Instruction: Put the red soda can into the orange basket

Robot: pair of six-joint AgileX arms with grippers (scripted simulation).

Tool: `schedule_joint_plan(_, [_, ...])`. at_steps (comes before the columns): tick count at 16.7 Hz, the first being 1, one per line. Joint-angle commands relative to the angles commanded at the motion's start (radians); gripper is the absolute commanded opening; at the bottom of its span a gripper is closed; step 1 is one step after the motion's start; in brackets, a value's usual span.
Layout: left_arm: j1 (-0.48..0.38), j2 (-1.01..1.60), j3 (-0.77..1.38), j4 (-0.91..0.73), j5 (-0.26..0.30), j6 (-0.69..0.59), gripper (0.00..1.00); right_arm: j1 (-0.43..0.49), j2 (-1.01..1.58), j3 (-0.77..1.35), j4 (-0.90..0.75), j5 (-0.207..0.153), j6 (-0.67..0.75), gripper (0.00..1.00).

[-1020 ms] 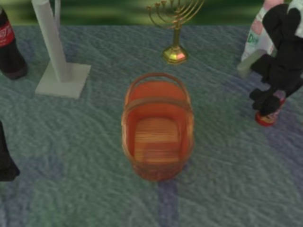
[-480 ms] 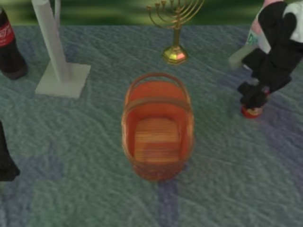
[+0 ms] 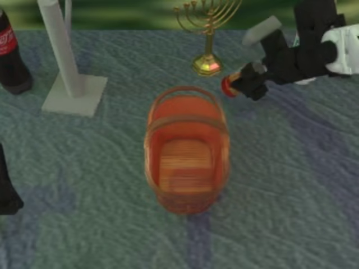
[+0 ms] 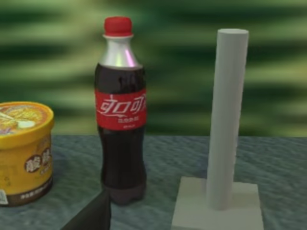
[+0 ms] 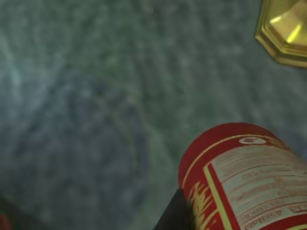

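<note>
My right gripper point(image 3: 247, 84) is shut on the red soda can point(image 3: 229, 85) and holds it tilted in the air, just right of the far rim of the orange basket point(image 3: 186, 150). The basket stands at the middle of the table, its hoop handle across the far half. In the right wrist view the red soda can point(image 5: 244, 177) fills the near corner, a dark finger point(image 5: 175, 215) pressed against its side. My left arm point(image 3: 7, 190) is parked at the table's left edge.
A gold menorah point(image 3: 208, 33) stands just behind the basket, close to the held can. A white post on a square base point(image 3: 70, 67) and a dark cola bottle point(image 3: 11, 53) stand at the far left. A yellow tub point(image 4: 24, 148) sits by the bottle.
My right gripper lifted the can off the table at the right and carried it left and farther back, tilting it, to just beside the basket's far rim.
</note>
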Motion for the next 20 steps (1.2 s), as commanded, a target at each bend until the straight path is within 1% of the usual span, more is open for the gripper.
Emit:
schedule_joint_plan(4, [0.0, 0.0, 0.0, 0.0, 0.0, 0.0, 1.0, 0.034, -0.038, -0.108, 0.396, -0.232, 0.138, 0.0])
schedule_joint_plan(7, [0.0, 0.0, 0.0, 0.0, 0.0, 0.0, 1.0, 0.058, -0.074, -0.183, 0.67, -0.392, 0.229, 0.0])
schedule_joint_plan(9, [0.0, 0.0, 0.0, 0.0, 0.0, 0.0, 1.0, 0.072, -0.1, -0.224, 0.824, -0.482, 0.278, 0.0])
schedule_joint_plan(11, [0.0, 0.0, 0.0, 0.0, 0.0, 0.0, 1.0, 0.083, -0.126, -0.256, 0.942, -0.554, 0.315, 0.0])
schedule_joint_plan(13, [0.0, 0.0, 0.0, 0.0, 0.0, 0.0, 1.0, 0.091, -0.146, -0.278, 1.017, -0.603, 0.339, 0.0])
schedule_joint_plan(14, [0.0, 0.0, 0.0, 0.0, 0.0, 0.0, 1.0, 0.094, -0.153, -0.284, 1.039, -0.618, 0.346, 0.0])
schedule_joint_plan(15, [0.0, 0.0, 0.0, 0.0, 0.0, 0.0, 1.0, 0.095, -0.157, -0.287, 1.051, -0.626, 0.35, 0.0])
schedule_joint_plan(20, [0.0, 0.0, 0.0, 0.0, 0.0, 0.0, 1.0, 0.089, -0.153, -0.283, 1.05, -0.626, 0.351, 0.0])
